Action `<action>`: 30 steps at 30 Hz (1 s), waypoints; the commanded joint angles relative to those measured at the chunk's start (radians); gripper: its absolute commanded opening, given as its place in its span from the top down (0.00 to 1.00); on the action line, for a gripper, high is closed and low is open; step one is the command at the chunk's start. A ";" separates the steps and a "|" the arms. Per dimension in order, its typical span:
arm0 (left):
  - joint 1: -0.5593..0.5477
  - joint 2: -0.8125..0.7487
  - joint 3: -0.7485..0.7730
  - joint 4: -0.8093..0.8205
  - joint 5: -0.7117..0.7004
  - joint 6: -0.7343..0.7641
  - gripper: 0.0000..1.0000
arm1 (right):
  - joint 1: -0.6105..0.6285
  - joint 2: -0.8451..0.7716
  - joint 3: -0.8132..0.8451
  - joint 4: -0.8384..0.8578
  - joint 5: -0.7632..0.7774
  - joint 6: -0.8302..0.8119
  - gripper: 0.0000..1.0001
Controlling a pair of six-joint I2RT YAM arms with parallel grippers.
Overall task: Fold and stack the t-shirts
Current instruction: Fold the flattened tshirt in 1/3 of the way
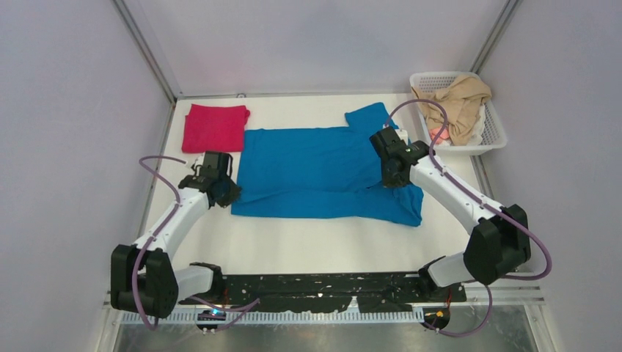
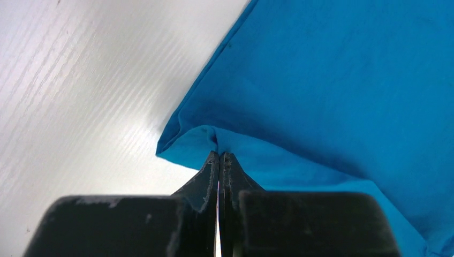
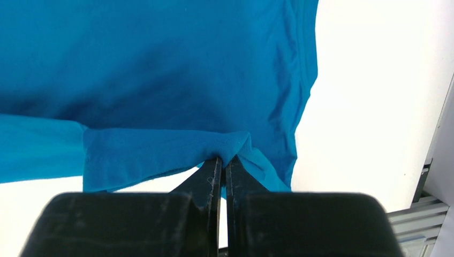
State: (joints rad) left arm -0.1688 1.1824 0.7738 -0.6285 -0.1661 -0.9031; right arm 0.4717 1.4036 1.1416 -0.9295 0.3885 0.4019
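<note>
From above, the blue t-shirt (image 1: 315, 165) lies flat across the middle of the table (image 1: 315, 242), its long axis running left to right. The left gripper (image 1: 233, 196) is at its near-left corner and the right gripper (image 1: 392, 183) is over the near-right part, so each arm has its own end of the near edge. Most of the cloth lies beyond both, toward the far side. The crimson t-shirt (image 1: 214, 128) sits as a folded square at the far left, just beside the blue one, and a basket (image 1: 493, 136) of beige cloth (image 1: 458, 103) stands at the far right. In the left wrist view, the left gripper (image 2: 220, 155) is closed down to a hairline, with a pinch of the blue t-shirt (image 2: 332, 80) tenting up at its tips. The cloth spreads ahead and to the right, and bare table (image 2: 80, 107) lies to the left. In the right wrist view, the right gripper (image 3: 222, 159) is likewise clamped narrow on a bunched fold of the blue t-shirt (image 3: 160, 69). The body of the shirt lies ahead and to the left, with open table (image 3: 364, 107) to the right. With both ends held, the next move likely carries the near edge away from the bases, across the short axis.
</note>
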 commanded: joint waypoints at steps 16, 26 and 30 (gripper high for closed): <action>0.020 0.195 0.117 0.046 -0.114 -0.016 1.00 | -0.069 0.294 0.275 0.125 0.021 -0.292 0.91; 0.032 0.356 0.243 -0.009 -0.108 -0.024 0.55 | -0.084 0.523 0.410 0.233 0.130 -0.355 0.71; 0.032 0.341 0.276 -0.059 -0.131 -0.029 0.17 | -0.085 0.590 0.498 0.261 0.225 -0.391 0.42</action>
State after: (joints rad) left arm -0.1436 1.5482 0.9955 -0.6308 -0.2523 -0.9226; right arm 0.3908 1.9671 1.5379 -0.7544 0.4911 0.0654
